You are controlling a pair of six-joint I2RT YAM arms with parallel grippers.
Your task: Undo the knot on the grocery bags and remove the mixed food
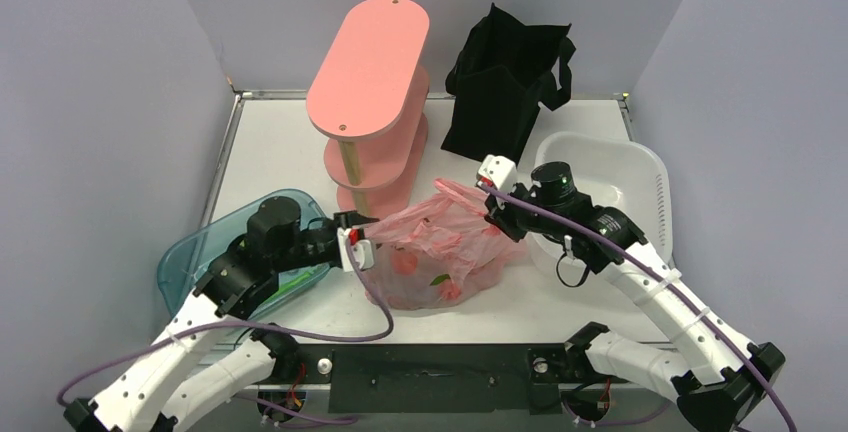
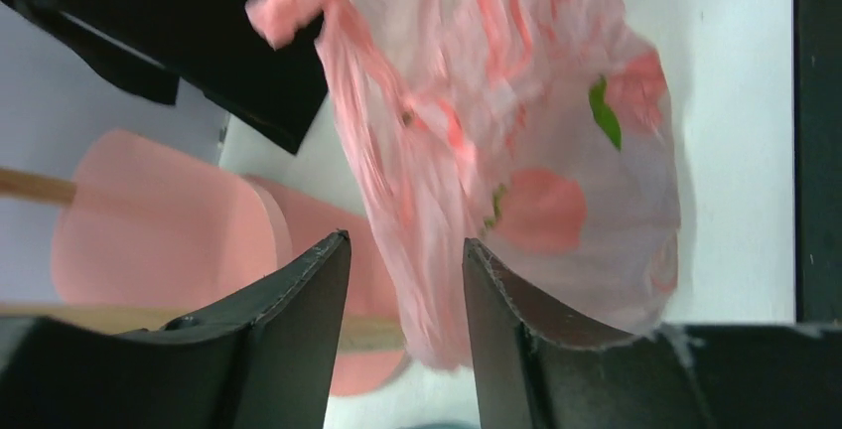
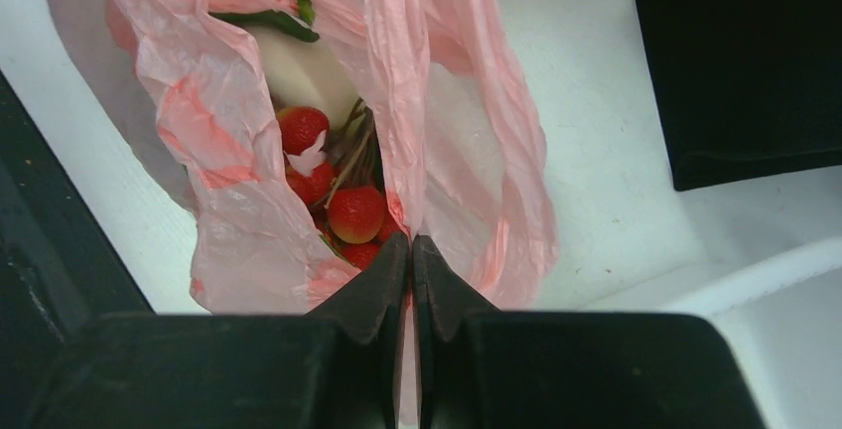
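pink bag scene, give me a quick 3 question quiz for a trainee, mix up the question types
1. True or false: the right hand is shut on the plastic of the pink bag.
2. Pick one: in the right wrist view, what shows inside the pink bag? A) red fruits B) a loaf of bread C) a tin can
3. Short answer: which hand has its jaws apart beside the bag?

Key: 1 true; 2 A; 3 the left hand
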